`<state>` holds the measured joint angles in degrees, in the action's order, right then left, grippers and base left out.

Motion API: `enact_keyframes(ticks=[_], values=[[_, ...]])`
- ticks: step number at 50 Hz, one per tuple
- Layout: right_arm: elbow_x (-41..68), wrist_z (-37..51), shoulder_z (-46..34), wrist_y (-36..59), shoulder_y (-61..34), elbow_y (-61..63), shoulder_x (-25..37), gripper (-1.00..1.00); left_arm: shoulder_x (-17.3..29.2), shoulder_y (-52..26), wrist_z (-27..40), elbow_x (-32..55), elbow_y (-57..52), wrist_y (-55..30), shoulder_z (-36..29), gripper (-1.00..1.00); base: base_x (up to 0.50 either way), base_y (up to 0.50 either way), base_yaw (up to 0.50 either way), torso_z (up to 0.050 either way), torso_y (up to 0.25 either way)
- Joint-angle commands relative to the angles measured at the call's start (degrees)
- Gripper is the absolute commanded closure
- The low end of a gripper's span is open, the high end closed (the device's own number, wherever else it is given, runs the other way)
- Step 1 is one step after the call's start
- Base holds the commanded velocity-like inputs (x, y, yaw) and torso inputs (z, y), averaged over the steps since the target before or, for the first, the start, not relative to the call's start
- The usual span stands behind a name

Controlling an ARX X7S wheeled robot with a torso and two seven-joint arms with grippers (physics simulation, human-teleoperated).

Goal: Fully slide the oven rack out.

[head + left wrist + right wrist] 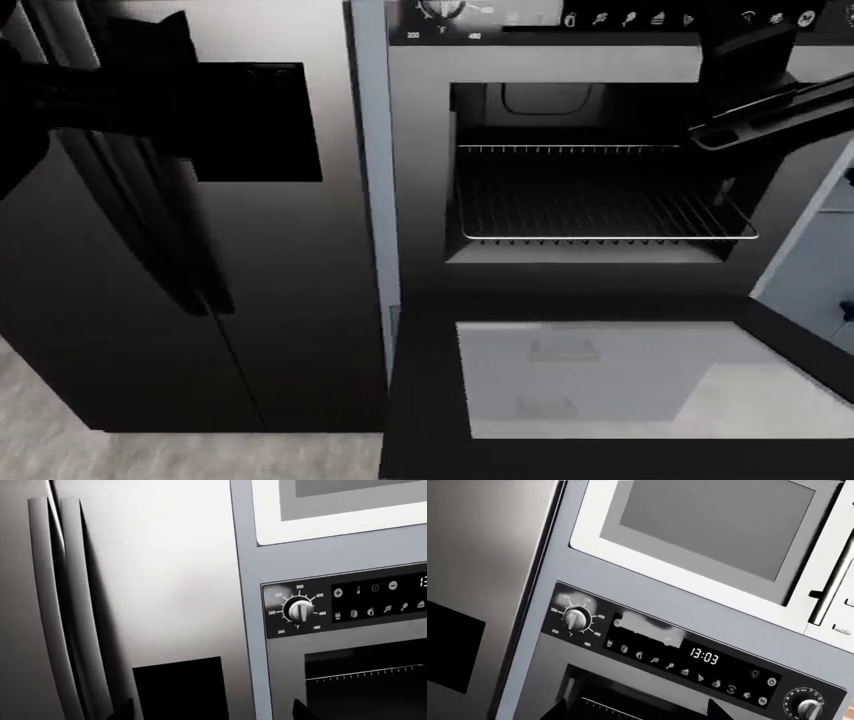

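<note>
Neither gripper shows us its fingers clearly enough, so we cannot tell whether either is spread or pressed together. Our right gripper hangs dark at the upper right edge of the oven opening; our left gripper is a dark shape well away, in front of the refrigerator.

Below and to the inner side of our right gripper lies the oven rack, a flat silver wire grid inside the oven cavity, its thicker front rail near the mouth of the opening. We judge it only partly drawn out, if at all. Nothing touches it yet.

To do this step well, we should lower the right gripper to the front rail, take hold near its middle rather than at the corner, and pull straight toward us so that the rack does not skew.

Beneath the rack the oven door lies folded down flat, so we must keep the arm above it. Above the opening sits the control panel.
</note>
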<state>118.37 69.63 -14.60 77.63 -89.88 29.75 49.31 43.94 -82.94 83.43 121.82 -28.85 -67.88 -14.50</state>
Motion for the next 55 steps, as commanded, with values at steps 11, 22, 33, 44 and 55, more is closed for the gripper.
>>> enact_keyframes(ticks=[11, 22, 33, 44, 55], values=[[-0.14, -0.49, -0.74, -1.14, 0.03, 0.30, 1.18, -1.00, 0.45, -1.27, -1.00, -0.18, 0.25, 1.52, -2.09, -1.00, 0.00, -0.50, 0.00, 0.000, 0.000], [-0.58, -0.86, -2.06, -0.50, -1.77, -0.15, 1.29, -1.00, 0.92, -1.85, -1.76, 0.17, 0.13, 1.75, -3.00, -1.00, 0.00, -0.50, 0.00, 0.000, 0.000], [-1.81, -1.82, -1.43, -1.55, 0.49, 0.53, 1.32, -1.00, 1.84, -2.22, -2.67, -0.47, 0.13, 2.23, -2.70, -1.00, 0.00, -0.50, 0.00, 0.000, 0.000], [-2.07, -1.19, -2.40, -2.02, -0.40, 0.22, 1.53, -1.00, 2.36, -1.46, -3.19, -0.71, -0.33, 2.91, -2.85, -1.00, 0.00, -0.33, 0.00, 0.000, 0.000], [-1.12, -0.13, -3.36, -3.25, -1.31, -0.26, 1.89, -1.00, 3.15, -1.45, -2.83, -0.12, -0.60, 3.63, -3.61, -1.00, 0.13, 0.00, 0.00, 0.000, 0.000]])
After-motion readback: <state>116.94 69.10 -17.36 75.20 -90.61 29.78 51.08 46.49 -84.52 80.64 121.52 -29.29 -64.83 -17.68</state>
